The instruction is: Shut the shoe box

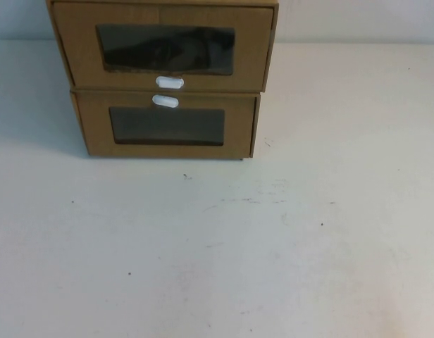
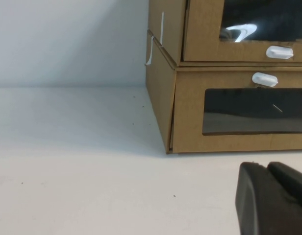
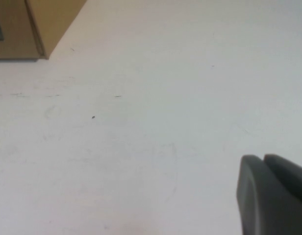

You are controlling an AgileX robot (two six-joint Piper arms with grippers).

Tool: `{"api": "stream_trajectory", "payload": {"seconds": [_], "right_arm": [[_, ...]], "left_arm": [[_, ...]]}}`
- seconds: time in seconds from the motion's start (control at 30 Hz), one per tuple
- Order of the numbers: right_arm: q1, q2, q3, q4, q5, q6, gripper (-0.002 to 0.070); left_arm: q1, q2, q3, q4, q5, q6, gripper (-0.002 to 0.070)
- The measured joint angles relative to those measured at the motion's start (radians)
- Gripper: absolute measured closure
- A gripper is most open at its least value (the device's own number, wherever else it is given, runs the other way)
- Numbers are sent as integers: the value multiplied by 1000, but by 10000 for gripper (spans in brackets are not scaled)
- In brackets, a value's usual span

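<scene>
The bare white desk (image 1: 273, 267) fills the lower two thirds of the high view, marked only by small dark specks and faint scuffs. Neither arm shows in that view. In the left wrist view a dark part of the left tool (image 2: 273, 198) sits in the lower right corner, low over the desk just in front of the stacked boxes; whether it is released or clenched cannot be told. In the right wrist view the right tool (image 3: 273, 193) shows the same way in the lower right corner, over open desk well apart from the boxes — its state cannot be told either.

At the upper left of the high view two brown cardboard boxes stand stacked against the back wall. The shoe box (image 1: 164, 46) is the upper one, with a wide clear window and a white pull tab (image 1: 169, 82) below it. Its drawer front looks roughly flush with the outer sleeve. Beneath it sits the lower box (image 1: 168, 127), whose white tab (image 1: 165, 101) lies above its window — the two tabs nearly meet at the seam.
</scene>
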Motion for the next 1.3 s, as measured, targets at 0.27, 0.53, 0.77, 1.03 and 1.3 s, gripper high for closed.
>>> {"api": "stream_trajectory", "payload": {"seconds": [0.27, 0.53, 0.77, 1.03, 1.3], "right_arm": [[0, 0, 0, 0, 2, 0, 689], [0, 0, 0, 0, 2, 0, 689], [0, 0, 0, 0, 3, 0, 689], [0, 0, 0, 2, 3, 0, 689], [0, -2, 0, 4, 3, 0, 689]], "left_arm": [[0, 0, 0, 0, 0, 0, 680], [0, 0, 0, 0, 0, 0, 680], [0, 0, 0, 0, 0, 0, 680], [0, 0, 0, 304, -89, -218, 680], [-18, -24, 0, 1051, -24, -907, 680]]}}
